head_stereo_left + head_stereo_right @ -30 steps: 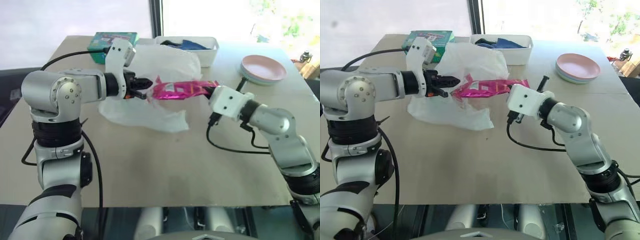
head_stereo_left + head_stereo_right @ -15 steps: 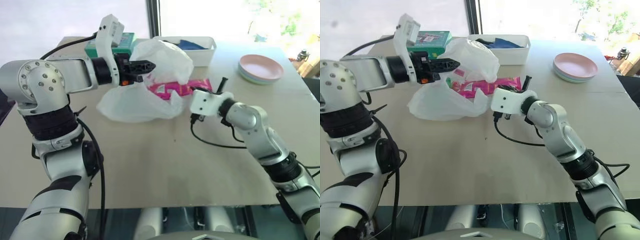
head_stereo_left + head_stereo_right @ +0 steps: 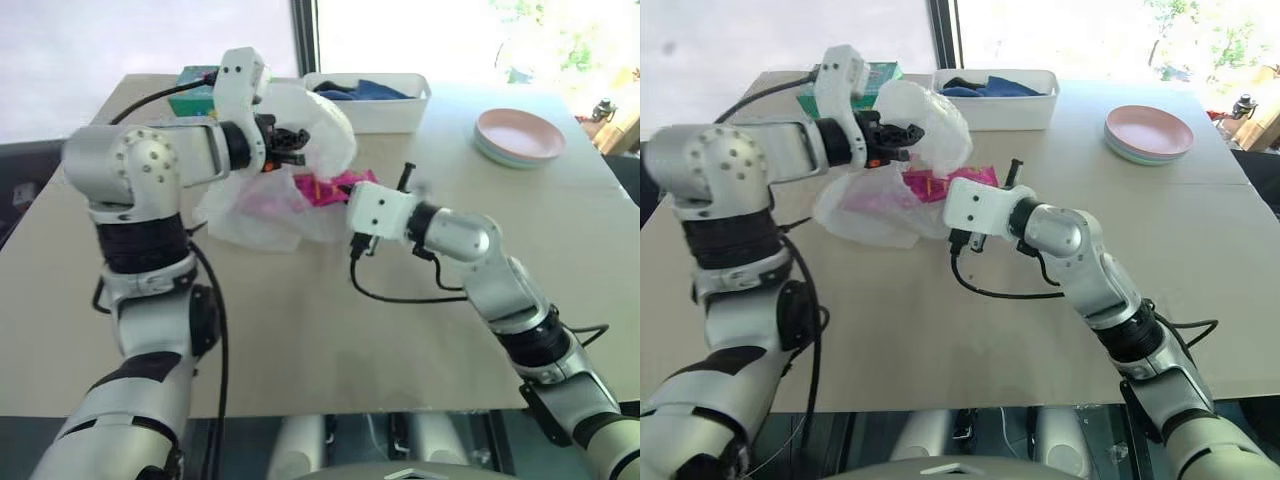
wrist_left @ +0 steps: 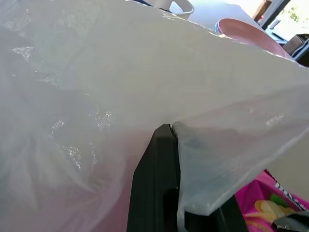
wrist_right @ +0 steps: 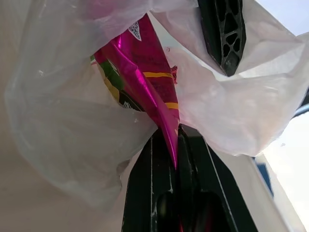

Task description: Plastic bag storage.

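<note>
While the plastic bag [image 3: 262, 195] sags half on the surface [image 3: 330, 330], left hand [image 3: 292, 141] clamped on its upper rim holds the mouth up, right hand [image 5: 175, 145] clamped on pink snack packet [image 3: 335, 187] at the opening; film looks thin, limp, slippery, best gripped at rim

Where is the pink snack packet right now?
In the head views the pink snack packet sits left of table centre, pinched by the right gripper and partly inside the plastic bag held up by the left gripper.
</note>
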Robot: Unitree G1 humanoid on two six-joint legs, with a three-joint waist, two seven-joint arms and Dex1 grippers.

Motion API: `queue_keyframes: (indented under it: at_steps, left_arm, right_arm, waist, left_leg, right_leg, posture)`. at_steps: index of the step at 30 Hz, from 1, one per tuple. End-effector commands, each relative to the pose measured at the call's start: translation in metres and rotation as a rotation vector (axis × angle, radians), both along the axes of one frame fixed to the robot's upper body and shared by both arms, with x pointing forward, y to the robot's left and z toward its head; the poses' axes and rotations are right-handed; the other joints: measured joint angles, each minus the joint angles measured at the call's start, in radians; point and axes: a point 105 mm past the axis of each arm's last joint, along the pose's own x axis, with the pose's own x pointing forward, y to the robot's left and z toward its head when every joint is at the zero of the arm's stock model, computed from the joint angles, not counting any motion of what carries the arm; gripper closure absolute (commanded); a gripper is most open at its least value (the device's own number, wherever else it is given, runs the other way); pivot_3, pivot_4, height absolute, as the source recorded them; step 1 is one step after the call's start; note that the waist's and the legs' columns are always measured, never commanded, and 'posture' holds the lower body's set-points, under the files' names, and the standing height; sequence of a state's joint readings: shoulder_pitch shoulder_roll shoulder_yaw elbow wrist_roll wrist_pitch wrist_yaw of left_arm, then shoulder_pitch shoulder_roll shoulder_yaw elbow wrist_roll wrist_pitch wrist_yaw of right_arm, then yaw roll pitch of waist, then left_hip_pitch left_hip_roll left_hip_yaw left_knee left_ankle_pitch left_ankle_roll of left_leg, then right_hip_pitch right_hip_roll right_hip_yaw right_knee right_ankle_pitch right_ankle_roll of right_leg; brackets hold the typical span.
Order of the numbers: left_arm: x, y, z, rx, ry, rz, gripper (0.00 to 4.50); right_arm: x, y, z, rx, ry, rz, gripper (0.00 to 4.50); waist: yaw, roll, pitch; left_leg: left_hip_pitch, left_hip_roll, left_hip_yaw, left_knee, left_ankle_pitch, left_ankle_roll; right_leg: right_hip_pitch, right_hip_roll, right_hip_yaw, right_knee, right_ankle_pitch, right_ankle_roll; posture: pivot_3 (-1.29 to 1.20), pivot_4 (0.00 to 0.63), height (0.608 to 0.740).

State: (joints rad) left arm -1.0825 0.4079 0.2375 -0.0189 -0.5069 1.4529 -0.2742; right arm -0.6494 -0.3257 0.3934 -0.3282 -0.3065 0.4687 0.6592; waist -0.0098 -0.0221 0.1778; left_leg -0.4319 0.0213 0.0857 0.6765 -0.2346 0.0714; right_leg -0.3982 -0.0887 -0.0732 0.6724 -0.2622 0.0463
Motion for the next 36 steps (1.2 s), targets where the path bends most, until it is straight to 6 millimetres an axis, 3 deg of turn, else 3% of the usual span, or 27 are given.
queue_keyframes:
  at_steps: [1,7,10,14,20,24,28,33,36]
  left_arm:
    - [-0.006,0.008,0.014,-0.001,-0.054,0.028,4.5]
    - [-0.03,0.008,0.006,0.05,0.022,-0.115,4.5]
    - [-0.031,0.009,0.005,0.055,0.024,-0.126,4.5]
    - [-0.026,0.007,0.014,0.033,-0.009,-0.11,4.5]
    - [-0.02,0.005,0.018,0.004,-0.013,-0.101,4.5]
    - [-0.016,0.013,0.017,0.015,-0.006,-0.064,4.5]
    - [-0.014,0.024,0.024,-0.016,-0.001,-0.037,4.5]
    - [-0.028,0.02,0.028,-0.018,-0.007,-0.153,4.5]
    - [-0.034,0.016,0.03,-0.018,-0.024,-0.219,4.5]
  right_arm:
    - [0.013,-0.028,0.017,0.091,-0.027,-0.206,4.42]
    - [0.035,-0.071,0.024,0.135,-0.015,-0.46,4.42]
    - [0.038,-0.077,0.026,0.117,-0.028,-0.482,4.42]
    - [0.024,-0.053,0.025,0.156,0.058,-0.337,4.42]
    - [0.0,-0.022,0.032,0.026,-0.045,-0.108,4.42]
    - [-0.006,-0.022,0.032,-0.056,-0.139,-0.062,4.42]
    - [-0.009,-0.039,0.029,0.089,0.007,-0.096,4.42]
    - [0.001,-0.072,0.014,0.426,0.451,-0.264,4.42]
    - [0.002,-0.075,0.01,0.457,0.556,-0.268,4.42]
  waist:
    - [-0.004,0.0,0.0]
    - [-0.006,0.0,0.0]
    - [-0.003,0.0,0.0]
    - [-0.004,0.0,0.0]
    - [-0.005,0.0,0.0]
    - [-0.004,0.0,0.0]
    - [-0.002,0.0,0.0]
    - [-0.003,0.0,0.0]
    - [-0.002,0.0,0.0]
  left_leg:
    - [0.0,0.0,0.0,0.0,0.0,0.0]
    - [0.0,0.001,0.004,-0.002,0.001,-0.001]
    - [0.0,0.0,0.005,-0.003,0.001,-0.001]
    - [0.0,0.0,0.005,-0.003,0.001,-0.001]
    - [0.0,0.0,0.006,-0.004,0.001,-0.001]
    - [0.0,0.0,0.006,-0.004,0.001,-0.001]
    - [0.0,0.0,0.006,-0.004,0.001,-0.001]
    - [0.0,0.001,0.006,-0.004,0.001,-0.001]
    - [0.0,0.0,0.006,-0.004,0.001,-0.001]
  right_leg:
    - [0.0,0.0,0.0,0.0,0.0,0.0]
    - [-0.005,0.0,0.005,0.003,0.0,0.0]
    - [-0.006,0.0,0.005,0.003,0.0,0.0]
    - [-0.006,0.0,0.005,0.004,0.0,0.0]
    - [-0.007,0.001,0.006,0.003,0.0,0.0]
    - [-0.007,0.001,0.006,0.003,0.0,0.0]
    - [-0.007,0.001,0.006,0.003,0.0,0.0]
    - [-0.007,0.001,0.006,0.004,0.0,0.0]
    - [-0.007,0.0,0.006,0.004,0.0,0.0]
  posture:
    - [0.0,0.15,0.74]
    - [0.0,0.15,0.74]
    - [0.0,0.15,0.74]
    - [0.0,0.15,0.74]
    - [0.0,0.15,0.74]
    - [0.0,0.15,0.74]
    - [0.0,0.15,0.74]
    - [0.0,0.15,0.74]
    - [0.0,0.15,0.74]
